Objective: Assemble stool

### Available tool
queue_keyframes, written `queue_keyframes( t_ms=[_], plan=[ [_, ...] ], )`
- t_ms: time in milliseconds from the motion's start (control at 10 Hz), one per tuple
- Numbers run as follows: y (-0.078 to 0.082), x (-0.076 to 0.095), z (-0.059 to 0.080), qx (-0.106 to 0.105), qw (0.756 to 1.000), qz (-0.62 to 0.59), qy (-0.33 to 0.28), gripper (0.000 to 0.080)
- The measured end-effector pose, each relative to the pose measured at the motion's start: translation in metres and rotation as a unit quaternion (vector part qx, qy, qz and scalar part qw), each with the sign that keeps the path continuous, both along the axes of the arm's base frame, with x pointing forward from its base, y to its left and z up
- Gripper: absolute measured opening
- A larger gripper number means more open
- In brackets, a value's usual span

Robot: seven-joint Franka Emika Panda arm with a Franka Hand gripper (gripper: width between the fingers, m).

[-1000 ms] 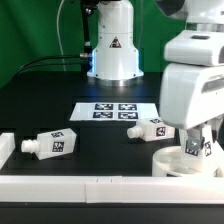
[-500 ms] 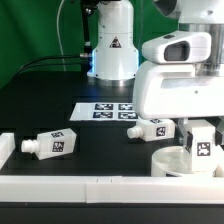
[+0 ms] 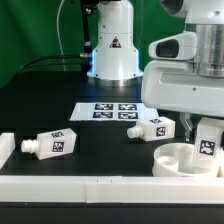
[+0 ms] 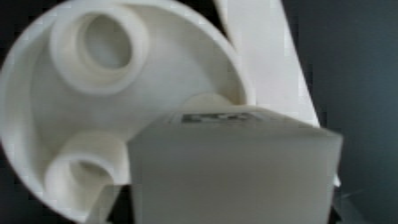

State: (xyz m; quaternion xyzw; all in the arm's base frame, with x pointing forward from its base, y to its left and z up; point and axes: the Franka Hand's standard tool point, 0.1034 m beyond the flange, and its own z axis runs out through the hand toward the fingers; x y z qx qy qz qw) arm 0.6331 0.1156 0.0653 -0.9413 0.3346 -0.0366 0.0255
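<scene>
The round white seat (image 3: 178, 160) lies on the black table at the exterior view's right, its sockets facing up. My gripper (image 3: 207, 133) is shut on one white tagged leg (image 3: 208, 144) and holds it upright just over the seat's right part. In the wrist view the held leg (image 4: 231, 165) fills the foreground, with the seat disc (image 4: 169, 95) and an open round socket (image 4: 103, 42) behind it. My fingertips show at either side of the leg there. Two more tagged legs lie on the table: one (image 3: 50, 145) at the left, one (image 3: 152, 128) near the middle.
The marker board (image 3: 114, 111) lies flat behind the legs. A long white rail (image 3: 90, 186) runs along the front edge and a short rail end (image 3: 5, 148) sits at the left. The robot base (image 3: 112, 45) stands at the back.
The arm has shifted toward the exterior view's right, carrying the leg with it over the seat. The two loose legs have not moved.
</scene>
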Motion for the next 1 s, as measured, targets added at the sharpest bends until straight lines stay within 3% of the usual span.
queue_keyframes(
  t_ms=[100,200,500,800,900,1000],
  plan=[
    [-0.0004,-0.0015,-0.0015,0.013,0.995,-0.100,-0.003,0.0334],
    [0.0014,-0.0025,-0.0009,0.009,0.997,-0.082,0.002,0.0334],
    [0.0010,-0.0033,-0.0017,0.026,0.981,-0.194,0.007,0.0334],
    [0.0042,-0.0029,-0.0012,0.063,0.876,-0.477,0.004,0.0334],
    [0.0045,-0.0029,-0.0013,0.066,0.864,-0.499,0.004,0.0334],
    [0.0059,-0.0033,-0.0017,0.068,0.863,-0.501,0.005,0.0452]
  ],
)
